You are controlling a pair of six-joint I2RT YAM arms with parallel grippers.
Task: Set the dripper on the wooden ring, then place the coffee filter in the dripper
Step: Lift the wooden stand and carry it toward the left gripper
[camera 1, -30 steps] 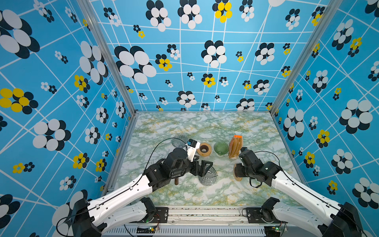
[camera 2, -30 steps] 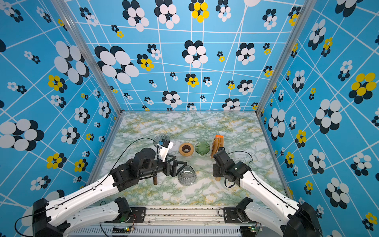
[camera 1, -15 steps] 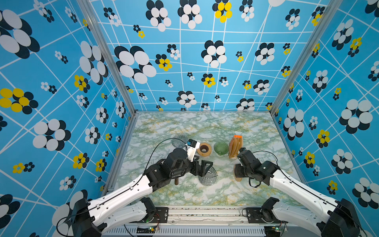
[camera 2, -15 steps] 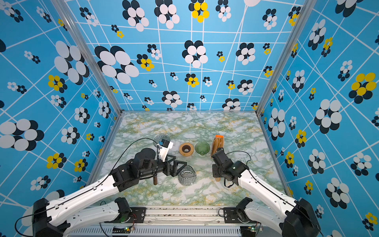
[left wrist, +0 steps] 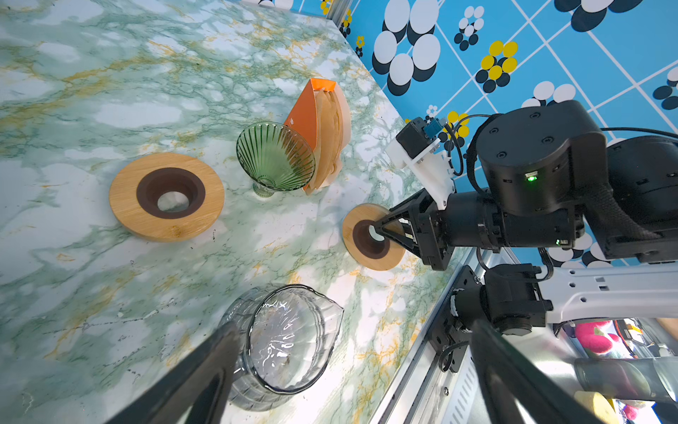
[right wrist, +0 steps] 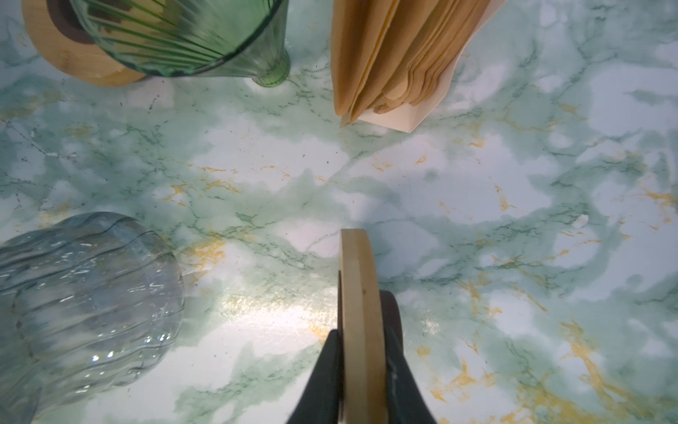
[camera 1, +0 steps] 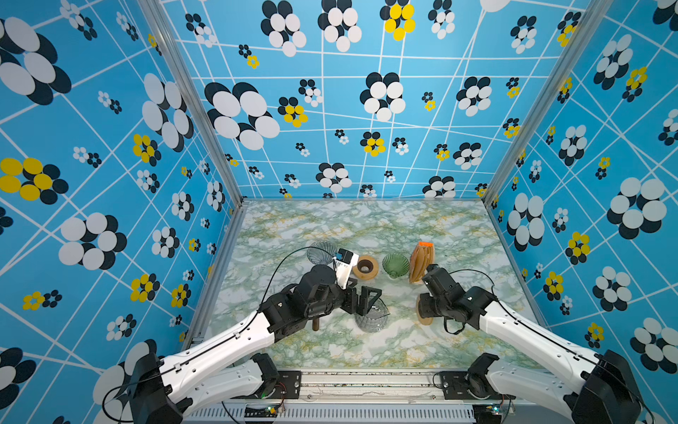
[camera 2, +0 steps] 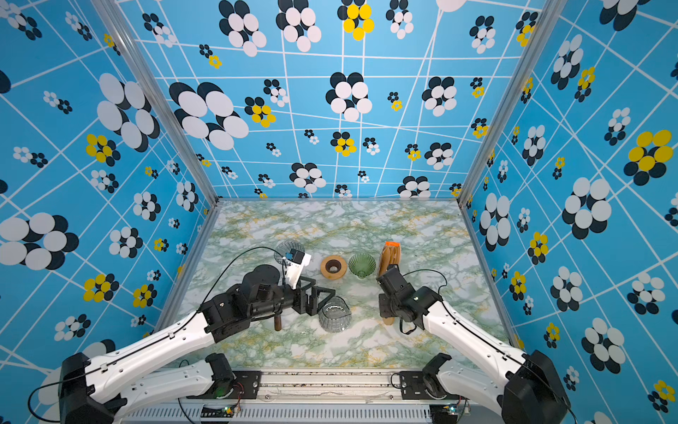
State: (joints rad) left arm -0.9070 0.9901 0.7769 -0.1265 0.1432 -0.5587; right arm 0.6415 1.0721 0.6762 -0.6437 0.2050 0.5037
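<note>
Showing clamped ring [right wrist: 357, 286]: wrist and overhead views

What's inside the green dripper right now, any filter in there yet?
No filter: in the left wrist view the green dripper shows only its own ribbed glass. The paper filters stand packed upright beside it. The cone's narrow neck can be made out at its base.

Honestly both the left arm [camera 1: 220, 348] and right arm [camera 1: 532, 330] are white shells with chunky black joint housings [left wrist: 532, 154] dotted with screws, a braided black cable [left wrist: 609, 209], a white camera bracket [camera 1: 344, 274], black triangular claw fingers [left wrist: 400, 219] and a tiny green LED [left wrist: 531, 178] on the right one.
</note>
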